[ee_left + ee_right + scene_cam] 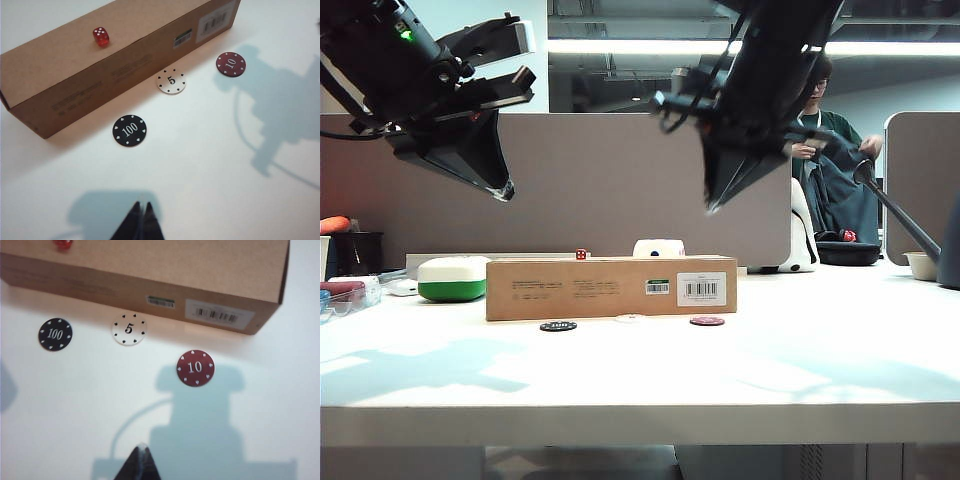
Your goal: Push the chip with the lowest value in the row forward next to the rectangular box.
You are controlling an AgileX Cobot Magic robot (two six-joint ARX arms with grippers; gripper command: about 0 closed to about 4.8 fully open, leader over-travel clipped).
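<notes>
The white chip [171,81] marked 5 [129,329] [630,318] lies flat beside the front wall of the rectangular box [610,286] [90,55] [165,270], closer to it than its neighbours. A black chip [129,130] [55,334] [558,326] marked 100 and a red chip [230,64] [195,367] [707,321] marked 10 flank it, further from the box. My left gripper [142,205] [505,192] hangs shut high above the table's left part, holding nothing. My right gripper [142,446] [712,208] is shut and empty too, raised above the box's right end.
A red die [101,36] [581,254] rests on top of the box. A white-and-green rounded case [452,278] stands left of the box, with a clear container [345,295] at the far left. Behind a grey partition [600,180] a person [825,150] stands at the back right.
</notes>
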